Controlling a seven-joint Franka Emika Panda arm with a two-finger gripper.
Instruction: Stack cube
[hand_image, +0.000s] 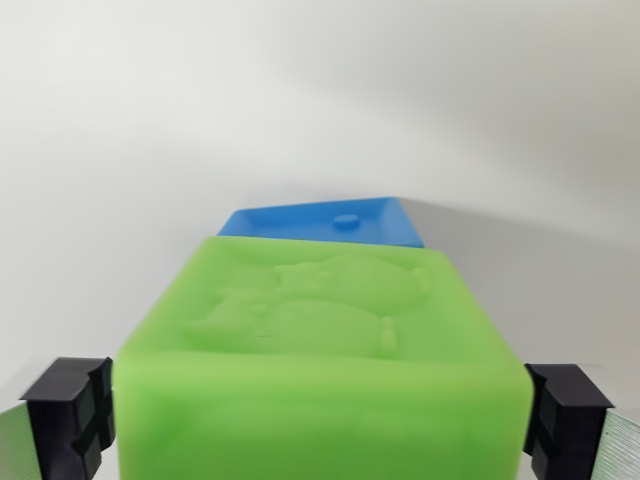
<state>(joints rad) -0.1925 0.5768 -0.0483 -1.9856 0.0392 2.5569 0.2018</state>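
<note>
Green cube (320, 360) clamped between gripper (320, 415) pads (72, 410), blue cube (325, 220) just behind it, contact unclear. White surface (120, 200), plain white backdrop.

Black jaws of the gripper (318, 415) press a green cube's (320, 350) sides.

a bare test setup: plain white surface (150, 150) and backdrop, no furnishings visible.

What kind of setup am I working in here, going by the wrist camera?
Probably a lab or test bench for manipulation trials: a plain white surface with no clutter, and only two moulded toy cubes in view, a green cube between the gripper fingers and a blue cube behind it.
</note>
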